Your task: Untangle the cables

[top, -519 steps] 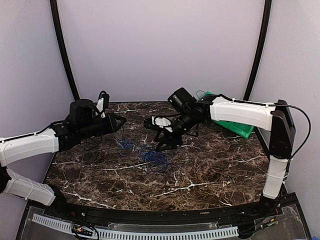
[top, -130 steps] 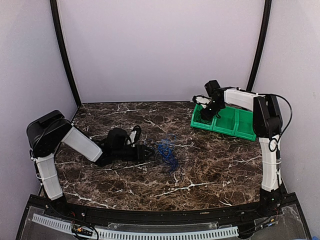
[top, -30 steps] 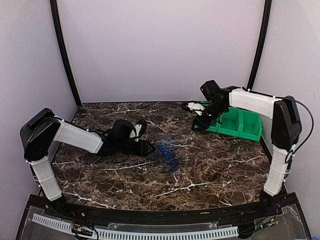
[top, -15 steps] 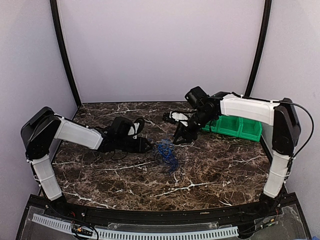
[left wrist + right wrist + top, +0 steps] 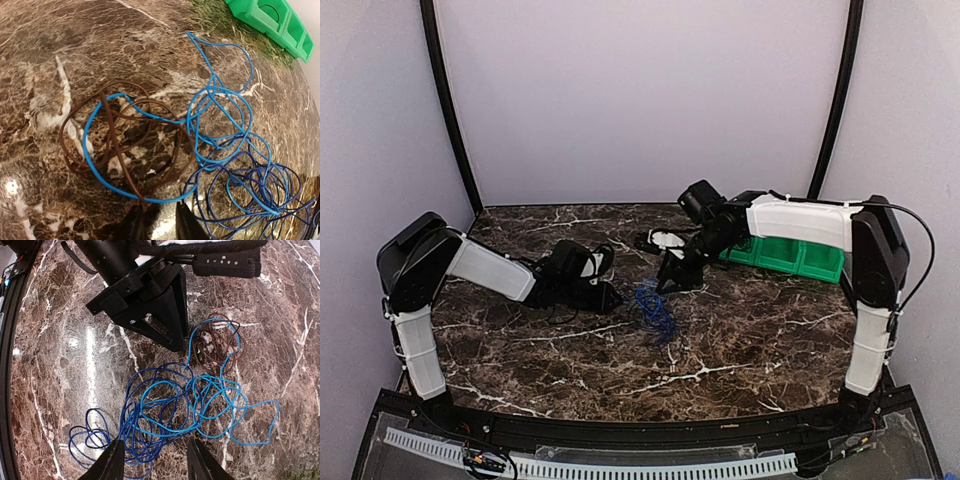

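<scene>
The cables (image 5: 655, 307) lie in a loose clump mid-table: light blue loops (image 5: 220, 100), dark blue loops (image 5: 250, 192) and a thin brown wire (image 5: 107, 131). My left gripper (image 5: 160, 226) lies low on the table at the clump's left edge. Its jaws are slightly apart and empty, with the brown wire and a light blue loop just ahead of the tips. It also shows in the top view (image 5: 608, 295). My right gripper (image 5: 155, 462) hovers open and empty over the dark blue loops (image 5: 145, 430), at the clump's far right side (image 5: 672, 280).
A green bin (image 5: 790, 255) stands at the back right, behind the right arm, and shows in the left wrist view (image 5: 265, 20). The left arm's black gripper body (image 5: 145, 295) lies close to the clump. The table is dark marble (image 5: 720, 340).
The right arm has swung from the green bin leftward and down to the clump. The left gripper stays at the clump's left edge; the clump has not visibly moved.
</scene>
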Robot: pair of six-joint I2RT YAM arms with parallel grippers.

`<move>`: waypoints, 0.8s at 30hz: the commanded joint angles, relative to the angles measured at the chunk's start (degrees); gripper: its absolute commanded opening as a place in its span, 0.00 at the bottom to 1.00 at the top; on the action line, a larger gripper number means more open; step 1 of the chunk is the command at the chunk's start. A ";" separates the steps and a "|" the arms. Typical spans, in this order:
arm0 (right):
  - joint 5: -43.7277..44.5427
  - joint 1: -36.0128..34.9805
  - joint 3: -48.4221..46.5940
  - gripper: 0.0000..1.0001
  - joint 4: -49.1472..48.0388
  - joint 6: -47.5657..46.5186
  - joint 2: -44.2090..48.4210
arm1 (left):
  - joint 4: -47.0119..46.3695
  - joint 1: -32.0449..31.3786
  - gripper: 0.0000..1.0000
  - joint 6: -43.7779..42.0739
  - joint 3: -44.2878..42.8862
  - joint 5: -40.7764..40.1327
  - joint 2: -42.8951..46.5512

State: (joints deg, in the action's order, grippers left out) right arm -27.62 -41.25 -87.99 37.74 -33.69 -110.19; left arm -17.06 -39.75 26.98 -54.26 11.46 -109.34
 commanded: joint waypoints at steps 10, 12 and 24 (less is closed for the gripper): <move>-1.26 -1.74 -2.13 0.45 -2.42 2.21 -4.07 | -0.05 0.11 0.00 -3.00 3.89 -2.92 6.22; -1.20 -2.15 -1.07 0.45 -2.77 1.94 -3.91 | 1.23 0.11 0.00 -3.63 4.71 -3.29 8.58; 1.23 -5.38 -1.91 0.45 -2.84 1.22 -6.48 | 4.86 0.19 0.02 -5.12 6.44 -6.03 13.46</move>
State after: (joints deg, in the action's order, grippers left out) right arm -26.92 -45.84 -88.82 35.70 -32.49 -115.48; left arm -14.46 -39.75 22.81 -48.16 6.52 -95.77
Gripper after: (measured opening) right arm 0.447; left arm 0.015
